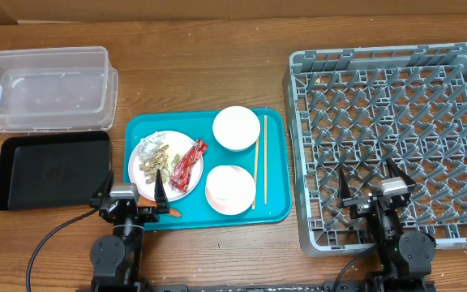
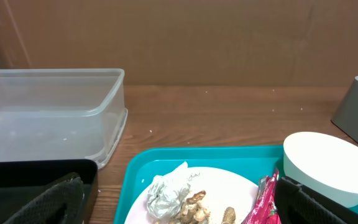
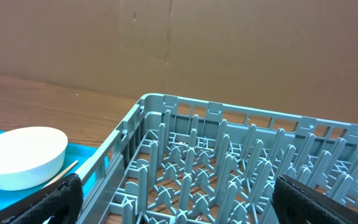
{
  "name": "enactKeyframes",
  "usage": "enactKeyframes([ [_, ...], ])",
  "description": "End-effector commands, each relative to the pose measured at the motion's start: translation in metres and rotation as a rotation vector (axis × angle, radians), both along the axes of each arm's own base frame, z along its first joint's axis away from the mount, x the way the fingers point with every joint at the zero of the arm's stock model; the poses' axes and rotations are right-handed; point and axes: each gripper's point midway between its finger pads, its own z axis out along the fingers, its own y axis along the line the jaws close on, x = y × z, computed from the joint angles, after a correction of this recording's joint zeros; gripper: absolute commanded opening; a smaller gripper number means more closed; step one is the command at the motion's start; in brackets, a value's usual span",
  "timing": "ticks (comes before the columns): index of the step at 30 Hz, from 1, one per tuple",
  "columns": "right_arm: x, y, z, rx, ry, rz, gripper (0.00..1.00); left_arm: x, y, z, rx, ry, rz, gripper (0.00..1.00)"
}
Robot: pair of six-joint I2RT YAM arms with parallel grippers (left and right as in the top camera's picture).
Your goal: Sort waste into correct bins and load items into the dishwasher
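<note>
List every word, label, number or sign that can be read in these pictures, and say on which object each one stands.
No text can be read in any view.
Red snack wrapper: any print is too small and blurred to read.
Black tray: a faint patch in its middle; cannot tell whether it is lettering.
Clear tub, dish rack, teal tray: no lettering visible.

Soft, even light falls from above; shadows on the table (image 1: pixel 217 259) are faint; the white bowls (image 1: pixel 236 127) read nearly featureless. Wrist views are sharp at mid-distance; the near fingers (image 2: pixel 48 202) of the left gripper (image 2: pixel 179 199) blur.
</note>
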Motion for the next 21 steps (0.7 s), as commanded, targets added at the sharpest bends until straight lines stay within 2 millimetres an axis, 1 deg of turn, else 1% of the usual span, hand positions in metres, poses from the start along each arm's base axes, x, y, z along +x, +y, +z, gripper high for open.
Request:
enactKeyframes([
  [1, 0.0002, -0.0006, -0.0015, 0.000, -0.005, -0.003, 1.00, -0.0002, 0.0002, 0.0006, 0.014, -0.008, -0.002, 1.00],
  [21, 0.0001, -0.0001, -0.0016, 0.001, -0.004, 0.000, 1.00, -0.0002, 0.0020, 0.0009, 0.026, -0.009, 0.008, 1.00],
])
